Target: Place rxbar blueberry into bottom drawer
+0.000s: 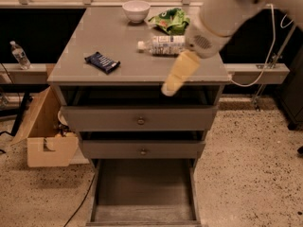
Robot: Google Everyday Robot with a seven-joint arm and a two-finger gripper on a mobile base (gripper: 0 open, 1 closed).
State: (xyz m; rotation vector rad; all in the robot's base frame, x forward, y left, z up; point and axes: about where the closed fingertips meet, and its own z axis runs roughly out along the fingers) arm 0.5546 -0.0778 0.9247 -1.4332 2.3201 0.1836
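Observation:
The rxbar blueberry (102,62), a flat dark navy bar with white lettering, lies on the left part of the grey cabinet top (118,41). The bottom drawer (142,212) is pulled open at floor level and shows a bare grey floor. My gripper (169,88) hangs off the white arm over the front edge of the cabinet top, right of the bar and well apart from it. It holds nothing that I can see.
A white bowl (136,10), a green crinkled bag (170,20) and a lying plastic bottle (160,45) sit at the back of the top. An open cardboard box (45,136) stands left of the cabinet. A water bottle (19,54) stands on the left ledge.

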